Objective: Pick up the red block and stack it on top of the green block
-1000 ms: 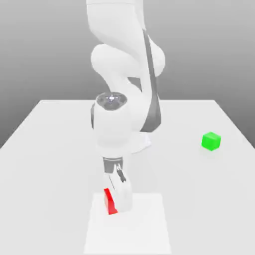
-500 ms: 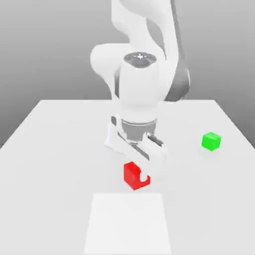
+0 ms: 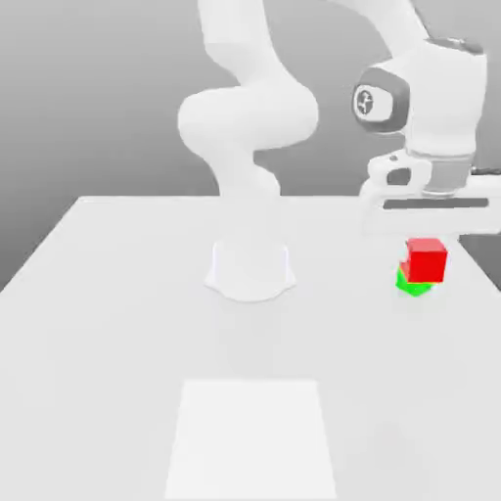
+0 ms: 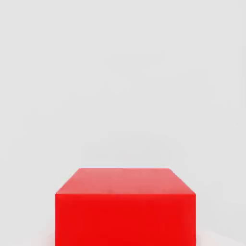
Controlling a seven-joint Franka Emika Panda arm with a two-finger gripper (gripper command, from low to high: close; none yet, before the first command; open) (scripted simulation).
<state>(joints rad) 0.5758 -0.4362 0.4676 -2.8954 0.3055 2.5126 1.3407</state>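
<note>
The two-finger gripper [image 3: 426,256] of a Franka Emika Panda arm [image 3: 249,117] is closing its fingers on a red cube [image 4: 125,218], carrying it at the green cube [image 3: 414,288]. In the exterior view the red cube is overlapping the green cube's upper part, though whether the two are touching or a slight gap is remaining, the view is leaving unclear. The stacking step appears to be under way, with the next move seemingly calling for checking alignment, easing down if needed, then releasing and lifting straight up; an off-centre release could be risking a topple. The arm's base [image 3: 250,269] is standing to the exterior view's left of the green cube, and a white square panel [image 3: 251,440] is lying nearer the camera on the pale tabletop [image 3: 98,362]. Counted, the scene is showing one red cube, one green cube, one gripper, one arm and one panel.
</note>
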